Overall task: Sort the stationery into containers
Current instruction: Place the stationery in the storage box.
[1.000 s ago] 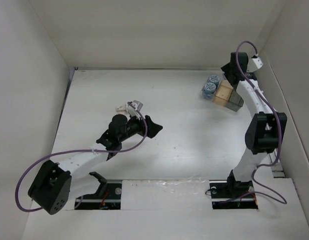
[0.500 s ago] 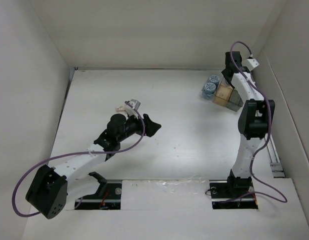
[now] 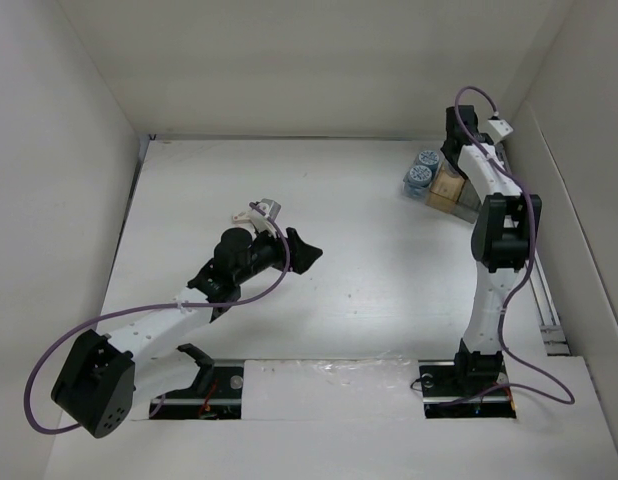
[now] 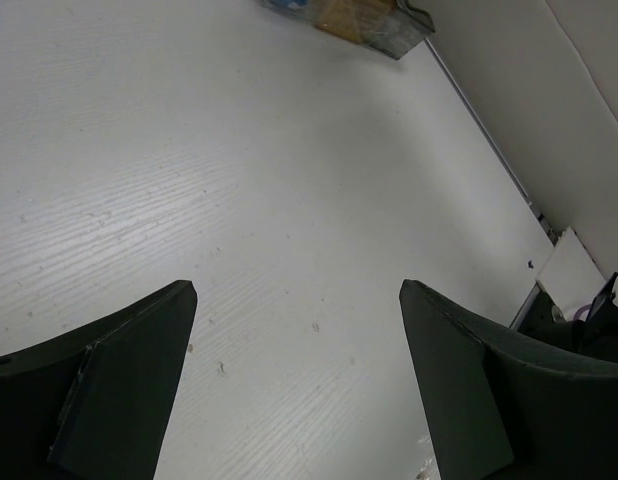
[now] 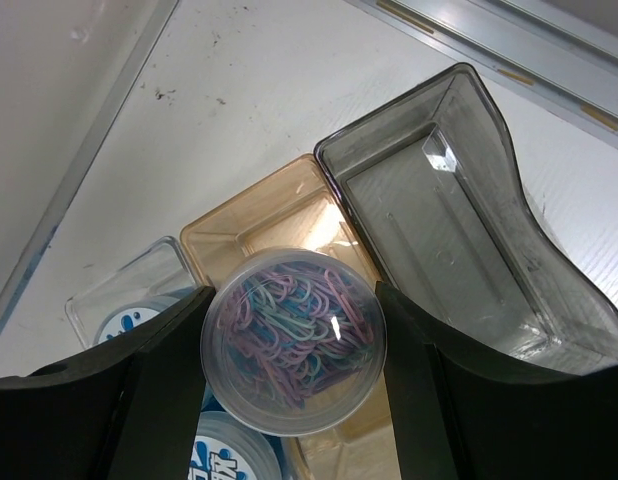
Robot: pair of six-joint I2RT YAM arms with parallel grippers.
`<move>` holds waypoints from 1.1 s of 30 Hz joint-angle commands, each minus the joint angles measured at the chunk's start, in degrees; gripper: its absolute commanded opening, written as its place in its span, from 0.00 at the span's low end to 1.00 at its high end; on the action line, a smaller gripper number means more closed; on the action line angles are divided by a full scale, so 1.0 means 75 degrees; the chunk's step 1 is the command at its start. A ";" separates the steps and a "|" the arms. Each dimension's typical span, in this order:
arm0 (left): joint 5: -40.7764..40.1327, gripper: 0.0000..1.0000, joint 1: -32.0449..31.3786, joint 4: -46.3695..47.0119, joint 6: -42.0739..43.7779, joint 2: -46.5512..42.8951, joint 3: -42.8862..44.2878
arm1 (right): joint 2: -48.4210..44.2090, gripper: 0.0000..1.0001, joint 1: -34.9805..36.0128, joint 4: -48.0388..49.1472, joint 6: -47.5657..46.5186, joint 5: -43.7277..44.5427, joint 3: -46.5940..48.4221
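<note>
1. While the right gripper pinches a clear round tub of pastel clips above the tan plastic bin, blue round rolls sit in the adjoining clear bin.
2. Left gripper spread, well apart from tan bin.

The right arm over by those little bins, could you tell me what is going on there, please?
The right gripper is closed on a clear round tub of pastel paper clips and holds it over the tan bin; whether it is above the bin or partly inside, I cannot tell. The dark grey bin beside it is empty, and two blue rolls sit in the clear bins on the other side. The left gripper hovers open over the table, holding nothing.
</note>
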 commanded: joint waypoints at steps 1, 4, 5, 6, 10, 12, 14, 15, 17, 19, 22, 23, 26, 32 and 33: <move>0.0136 0.80 -0.0017 0.0205 -0.0107 -0.0109 0.0285 | -0.0056 0.52 0.0060 0.0135 -0.0111 0.0297 0.0157; 0.0136 0.80 -0.0017 0.0276 -0.0108 -0.0038 0.0285 | 0.0026 0.54 0.0060 0.0135 -0.0111 0.0297 0.0227; 0.0136 0.80 -0.0017 0.0276 -0.0108 -0.0038 0.0285 | 0.0095 0.54 0.0060 0.0135 -0.0111 0.0378 0.0227; 0.0136 0.80 -0.0017 0.0276 -0.0108 -0.0038 0.0285 | 0.0096 0.54 0.0060 0.0066 -0.0181 0.0379 0.0227; 0.0136 0.80 -0.0017 0.0276 -0.0108 -0.0038 0.0285 | 0.0178 0.56 0.0060 0.0065 -0.0182 0.0461 0.0297; 0.0066 0.80 -0.0017 0.0276 -0.0108 -0.0038 0.0285 | 0.0178 0.58 0.0060 0.0065 -0.0182 0.0461 0.0297; 0.0066 0.80 -0.0017 0.0276 -0.0108 -0.0038 0.0285 | 0.0178 0.58 0.0060 0.0065 -0.0182 0.0461 0.0297; 0.0066 0.80 -0.0017 0.0276 -0.0108 -0.0038 0.0285 | 0.0178 0.59 0.0060 0.0065 -0.0182 0.0461 0.0297; 0.0066 0.80 -0.0017 0.0276 -0.0108 -0.0038 0.0285 | 0.0178 0.60 0.0060 0.0065 -0.0182 0.0461 0.0297; 0.0066 0.80 -0.0017 0.0276 -0.0108 -0.0038 0.0285 | 0.0178 0.67 0.0060 0.0065 -0.0182 0.0461 0.0297; 0.0066 0.80 -0.0017 0.0276 -0.0108 -0.0038 0.0215 | 0.0178 0.76 0.0060 0.0065 -0.0182 0.0531 0.0297; 0.0066 0.80 -0.0017 0.0276 -0.0108 -0.0038 0.0215 | 0.0178 0.80 0.0060 0.0065 -0.0182 0.0462 0.0378; 0.0066 0.80 -0.0017 0.0276 -0.0108 -0.0038 0.0215 | 0.0178 0.88 0.0060 -0.0005 -0.0182 0.0368 0.0450; -0.0202 0.78 -0.0017 0.0276 -0.0177 -0.0038 0.0215 | -0.0418 0.94 0.0060 -0.0005 0.0063 -0.0171 0.0450; -0.0377 0.78 -0.0017 0.0276 -0.0178 -0.0107 0.0215 | -0.0582 0.94 0.0060 -0.0005 0.0064 -0.0450 0.0357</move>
